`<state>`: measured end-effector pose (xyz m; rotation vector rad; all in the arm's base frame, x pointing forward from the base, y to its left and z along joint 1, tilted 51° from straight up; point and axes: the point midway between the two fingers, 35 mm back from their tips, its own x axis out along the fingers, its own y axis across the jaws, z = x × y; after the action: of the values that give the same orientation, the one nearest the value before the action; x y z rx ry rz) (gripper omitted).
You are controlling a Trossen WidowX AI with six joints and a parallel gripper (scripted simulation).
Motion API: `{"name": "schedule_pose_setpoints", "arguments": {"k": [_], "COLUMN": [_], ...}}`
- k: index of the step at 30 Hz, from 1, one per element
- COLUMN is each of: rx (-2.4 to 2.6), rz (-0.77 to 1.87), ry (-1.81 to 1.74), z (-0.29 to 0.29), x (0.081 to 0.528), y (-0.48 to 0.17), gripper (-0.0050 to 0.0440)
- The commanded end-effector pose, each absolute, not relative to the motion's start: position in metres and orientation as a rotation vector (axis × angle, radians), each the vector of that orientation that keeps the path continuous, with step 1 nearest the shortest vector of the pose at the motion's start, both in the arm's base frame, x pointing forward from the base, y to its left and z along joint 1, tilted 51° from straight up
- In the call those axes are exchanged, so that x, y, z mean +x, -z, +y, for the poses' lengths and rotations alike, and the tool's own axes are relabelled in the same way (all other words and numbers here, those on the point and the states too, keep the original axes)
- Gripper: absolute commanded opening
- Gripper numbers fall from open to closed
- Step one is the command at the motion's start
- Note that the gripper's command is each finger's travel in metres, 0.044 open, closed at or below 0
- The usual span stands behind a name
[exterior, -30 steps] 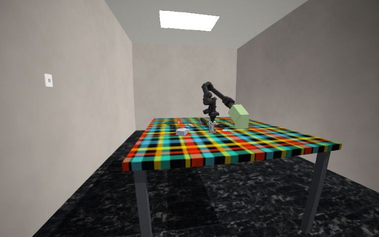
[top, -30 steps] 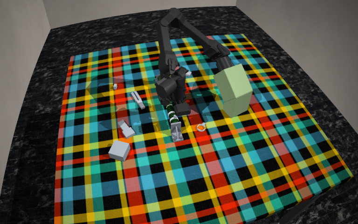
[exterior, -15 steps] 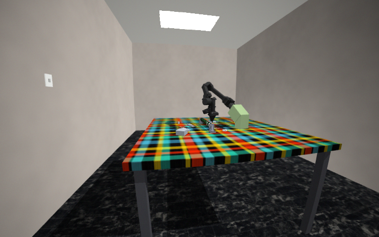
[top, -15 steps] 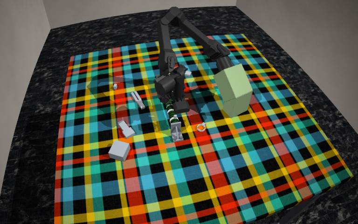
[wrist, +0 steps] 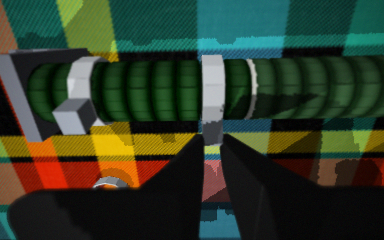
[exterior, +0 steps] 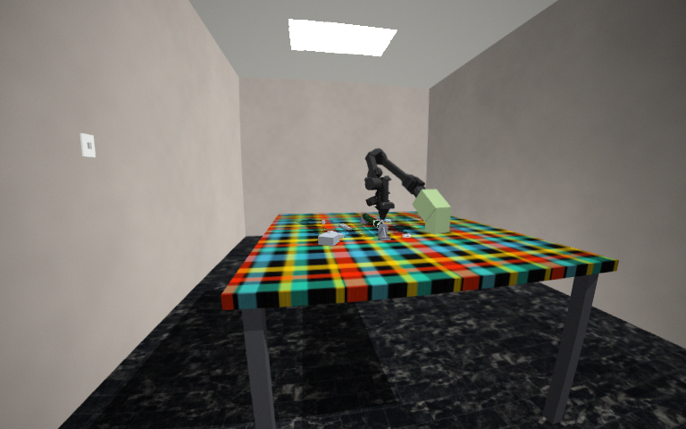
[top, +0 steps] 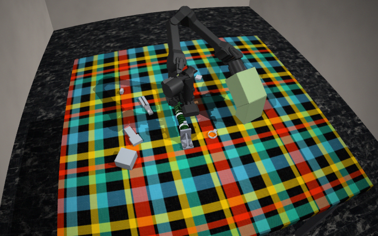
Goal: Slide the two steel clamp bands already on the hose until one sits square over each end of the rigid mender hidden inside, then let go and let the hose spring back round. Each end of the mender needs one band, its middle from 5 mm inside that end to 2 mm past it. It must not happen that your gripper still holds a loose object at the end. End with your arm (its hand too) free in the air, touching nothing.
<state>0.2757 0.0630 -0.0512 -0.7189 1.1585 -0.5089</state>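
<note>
Two dark fingers of the claw [wrist: 213, 142] pinch the lug of one clamp band [wrist: 213, 87] so it can slide along the green hose [wrist: 150, 90]. Its twin band [wrist: 80, 82] waits beside the grey end bracket [wrist: 17, 95] anchoring the hose on the plaid table [top: 250, 166].

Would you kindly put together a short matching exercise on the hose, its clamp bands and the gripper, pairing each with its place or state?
Things:
1. ribbed dark green hose
2. steel clamp band with a grey block-shaped lug
3. second steel clamp band, mid-hose
4. black parallel-jaw gripper

States:
A. sits close to the grey end bracket
B. shut on a band's tab
C. lies level across the wrist view
D. its lower tab is pinched between the fingers

Pairs: 1-C, 2-A, 3-D, 4-B
</note>
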Motion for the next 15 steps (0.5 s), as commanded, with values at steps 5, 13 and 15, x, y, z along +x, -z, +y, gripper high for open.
{"name": "schedule_pose_setpoints", "arguments": {"k": [5,13,15], "rx": [-0.720,-0.720,-0.720], "rz": [1.155,1.155,1.155], "ry": [0.510,0.510,0.510], "z": [0.0554,0.0509,0.0495], "x": [0.2757,0.2758,0.2758], "y": [0.0426,0.0375,0.0359], "gripper": [0.0000,0.0000,0.0000]}}
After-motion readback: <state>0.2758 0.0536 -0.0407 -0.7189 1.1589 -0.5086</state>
